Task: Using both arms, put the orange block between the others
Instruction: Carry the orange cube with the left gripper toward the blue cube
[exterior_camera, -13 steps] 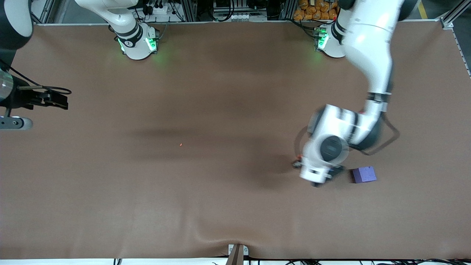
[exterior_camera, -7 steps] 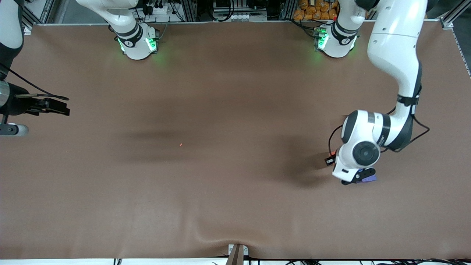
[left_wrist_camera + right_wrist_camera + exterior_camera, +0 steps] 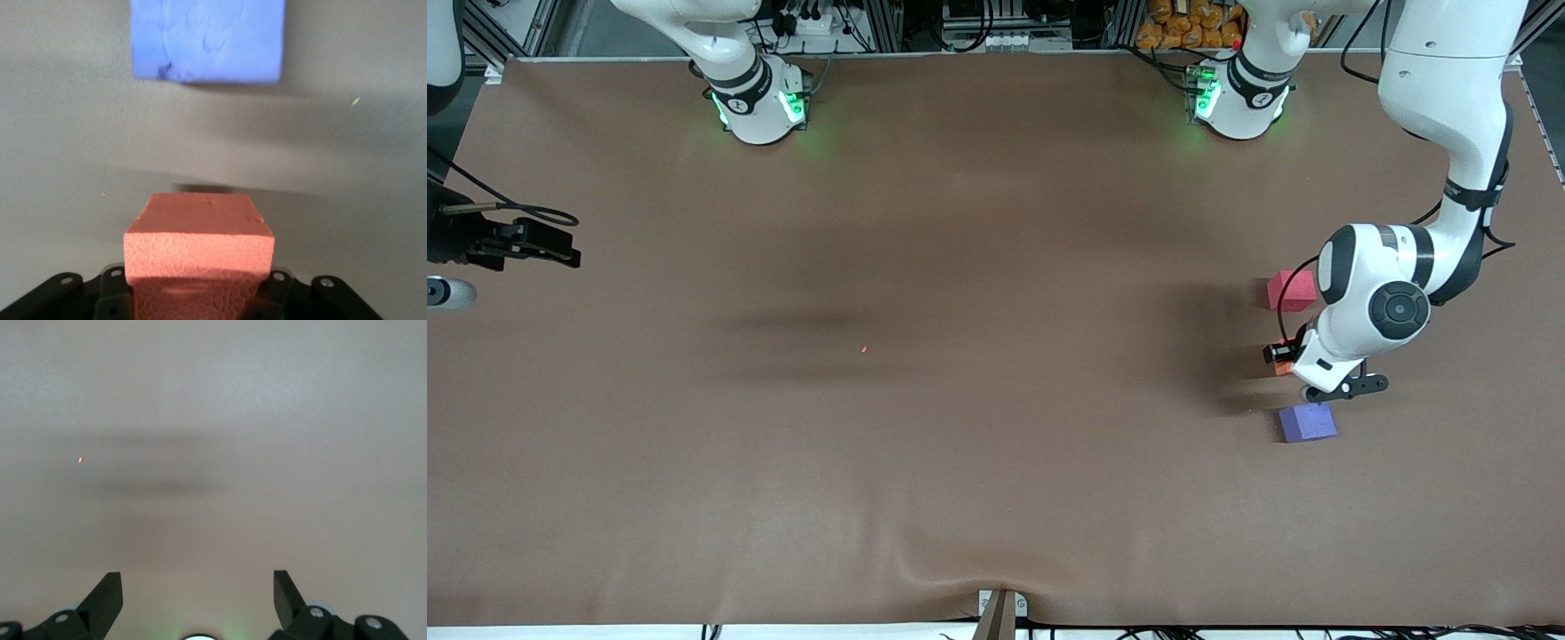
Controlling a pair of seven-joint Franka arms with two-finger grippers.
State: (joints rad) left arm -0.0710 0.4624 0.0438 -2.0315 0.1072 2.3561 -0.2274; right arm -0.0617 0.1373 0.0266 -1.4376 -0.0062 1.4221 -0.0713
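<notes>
My left gripper (image 3: 1300, 366) hangs over the table between the two other cubes, shut on the orange block (image 3: 1282, 359). In the left wrist view the orange block (image 3: 199, 243) fills the jaws of the left gripper (image 3: 199, 297), just above the brown cloth. The purple-blue cube (image 3: 1307, 423) (image 3: 208, 40) lies nearer the front camera. The pinkish-red cube (image 3: 1291, 290) lies farther from it. My right gripper (image 3: 538, 244) waits open over the table's edge at the right arm's end. In the right wrist view the right gripper (image 3: 198, 587) holds nothing.
A tiny orange speck (image 3: 863, 348) (image 3: 81, 460) lies on the brown cloth near the table's middle. The cloth has a wrinkle (image 3: 951, 569) by a bracket (image 3: 1000, 609) at the front edge.
The left arm has swung toward its own end of the table with the orange block, from beside the purple-blue cube to between the two cubes. The pinkish-red cube has come into sight.
</notes>
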